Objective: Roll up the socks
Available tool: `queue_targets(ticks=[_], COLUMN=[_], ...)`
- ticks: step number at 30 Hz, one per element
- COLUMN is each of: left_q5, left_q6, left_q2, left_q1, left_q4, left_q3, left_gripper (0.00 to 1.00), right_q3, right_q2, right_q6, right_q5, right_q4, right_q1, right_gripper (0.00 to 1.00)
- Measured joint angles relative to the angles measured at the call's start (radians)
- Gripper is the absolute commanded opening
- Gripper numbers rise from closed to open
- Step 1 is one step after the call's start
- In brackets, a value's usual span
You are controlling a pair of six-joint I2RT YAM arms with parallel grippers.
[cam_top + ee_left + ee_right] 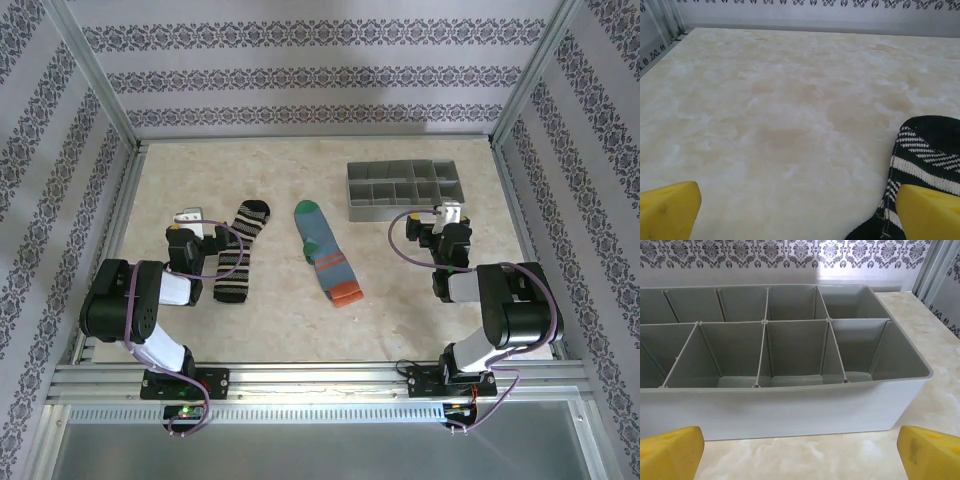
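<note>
— Holding anything right now?

— No. My left gripper (pixel 190 218) is spread wide and released. From its wrist I see bare table (pixel 780 125) between the yellow pads (pixel 667 210).

— Where is the black striped sock (pixel 240 252)?

— Flat on the table, just to the right of my left gripper, lying lengthwise with its solid black end pointing away from my bases. In the left wrist view it sits at the lower right, and my right-hand pad overlaps its edge. I cannot tell whether the pad touches the fabric.

— And the grey-blue sock (pixel 326 256)?

— Mid-table, between my two arms, and apart from the striped one. It lies flat at a slight slant, with the green toe towards the back wall and the orange cuff nearest me. Neither sock is rolled.

— What about your right side?

— My right gripper (pixel 450 216) is just as wide open and grips nothing. It faces the grey tray (pixel 790 412) close to the right end of its near wall. The right wrist view looks over that wall into the compartments. Both socks lie well to the left of it.
</note>
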Motion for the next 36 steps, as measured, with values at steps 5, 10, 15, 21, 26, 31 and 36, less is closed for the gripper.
queue_targets(ticks=[5, 10, 15, 21, 26, 31, 36], left_q5=[0.000, 0.000, 0.000, 0.000, 0.000, -0.139, -0.343], left_q6=[0.000, 0.000, 0.000, 0.000, 0.000, 0.023, -0.226], left_q2=[0.000, 0.000, 0.000, 0.000, 0.000, -0.170, -0.437], left_q1=[0.000, 0.000, 0.000, 0.000, 0.000, -0.074, -0.136], left_q4=[0.000, 0.000, 0.000, 0.000, 0.001, -0.087, -0.590], left_q3=[0.000, 0.000, 0.000, 0.000, 0.000, -0.037, 0.269], left_gripper=[0.99, 0.99, 0.99, 0.99, 0.99, 0.99, 0.99], right_q3=[0.000, 0.000, 0.000, 0.000, -0.007, -0.047, 0.351], right_q2=[0.000, 0.000, 0.000, 0.000, -0.004, -0.261, -0.590], right_q6=[0.000, 0.000, 0.000, 0.000, 0.000, -0.031, 0.042], right_q5=[-0.014, -0.020, -0.023, -0.023, -0.023, 0.141, 0.249], right_q4=[-0.007, -0.008, -0.008, -0.008, 0.003, -0.145, -0.626], right_q1=[0.000, 0.000, 0.000, 0.000, 0.000, 0.096, 0.269], right_gripper=[0.98, 0.98, 0.98, 0.98, 0.98, 0.98, 0.98])
